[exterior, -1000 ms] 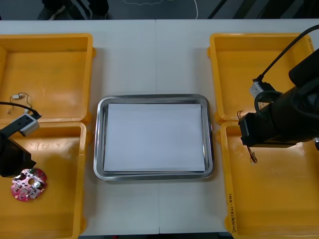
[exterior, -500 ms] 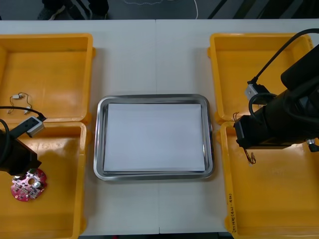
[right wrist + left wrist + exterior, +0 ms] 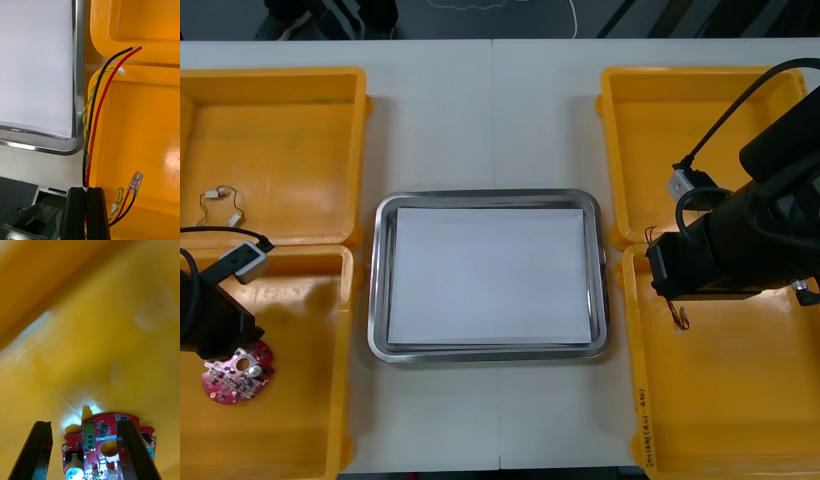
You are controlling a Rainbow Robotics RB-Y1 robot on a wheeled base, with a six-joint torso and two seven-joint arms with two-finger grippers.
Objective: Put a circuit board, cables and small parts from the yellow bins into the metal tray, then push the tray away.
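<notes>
Handwritten marking (image 3: 642, 432) ran along the rim of the near right yellow bin (image 3: 725, 400), too small to read; white print on the round red circuit board (image 3: 108, 438) beside its green terminal block (image 3: 88, 432) was likewise not legible. The left gripper (image 3: 83, 423) hung low over the near left yellow bin (image 3: 300, 440) with its fingers apart and nothing between them gripped: in the left wrist view one finger (image 3: 37, 450) stood off the board's edge and the other (image 3: 131, 450) crossed in front of the board. The board lay flat on the bin floor near the middle of that bin. The right gripper (image 3: 87, 190) was positioned at the inner edge of the near right bin, just beside the metal tray (image 3: 380, 215), with its fingers together and clamped on a black and red cable (image 3: 93, 112). The cable rose from between the fingers, and its bare ends reached the rim of the far right yellow bin (image 3: 650, 140). A twisted yellow-green wire (image 3: 89, 101) ran alongside it. The held cable's other end, with a clear connector (image 3: 134, 182), hung over the near right bin. A small cable (image 3: 220, 200) lay in the far left yellow bin (image 3: 300, 130). The tray, white inside, sat at the centre of the light table (image 3: 480, 100) between the bins. Dark floor showed beyond the table's far edge.
</notes>
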